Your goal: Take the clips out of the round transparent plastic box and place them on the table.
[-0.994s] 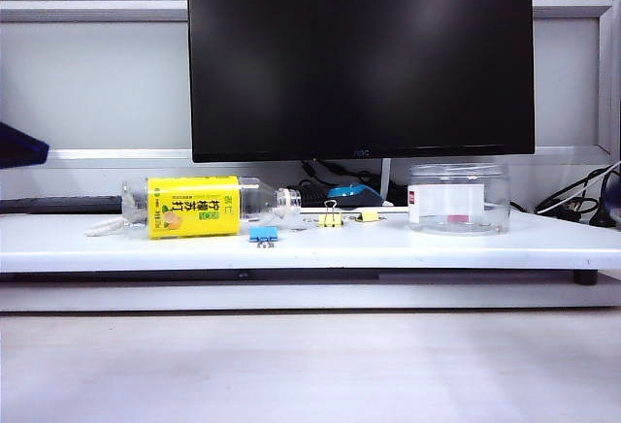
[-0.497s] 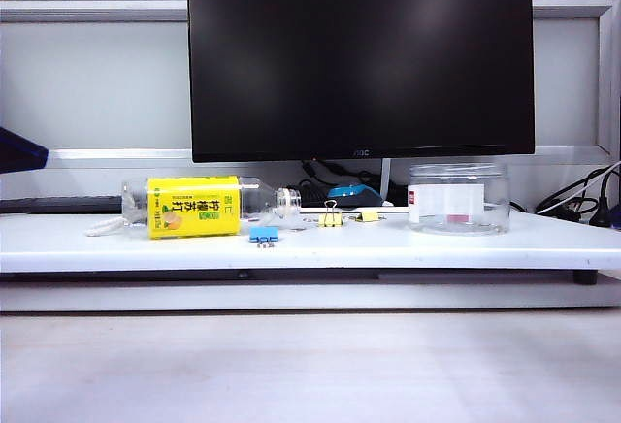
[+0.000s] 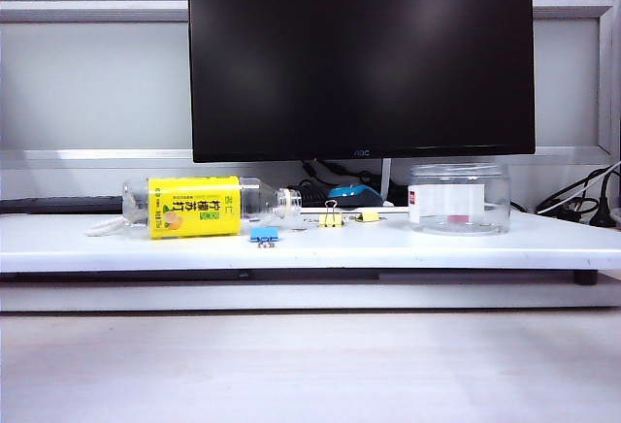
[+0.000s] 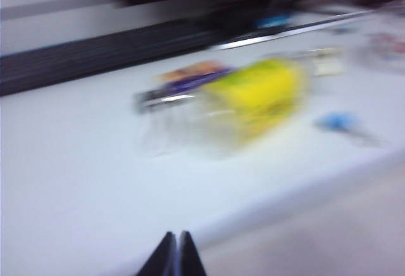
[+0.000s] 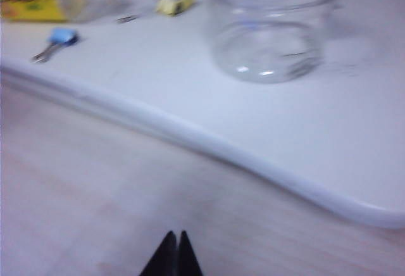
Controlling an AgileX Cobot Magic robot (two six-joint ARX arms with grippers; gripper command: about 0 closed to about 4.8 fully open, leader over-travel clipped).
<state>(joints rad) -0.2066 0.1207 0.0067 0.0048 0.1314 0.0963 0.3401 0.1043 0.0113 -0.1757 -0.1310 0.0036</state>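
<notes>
Exterior: table (image 3: pixel 78 244) carries lying bottle (image 3: pixel 204 207), blue clip (image 3: pixel 264 234), two yellow clips (image 3: pixel 331 217) beside it, empty-looking box (image 3: pixel 458 198) at right; monitor (image 3: pixel 360 54) behind. No arms visible.

Left wrist, blurred: left gripper (image 4: pixel 176 250) closed, empty, before the table edge; bottle (image 4: pixel 253 99) ahead.

Right wrist: right gripper (image 5: pixel 175 249) closed, empty, off the table; box (image 5: pixel 272 23) beyond the edge.

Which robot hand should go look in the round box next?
Right, probably. The right hand, shut, sits off the table's edge facing the box. The left hand, also shut, faces the bottle at the other end. The box looks empty; two yellow clips lie on the table.
</notes>
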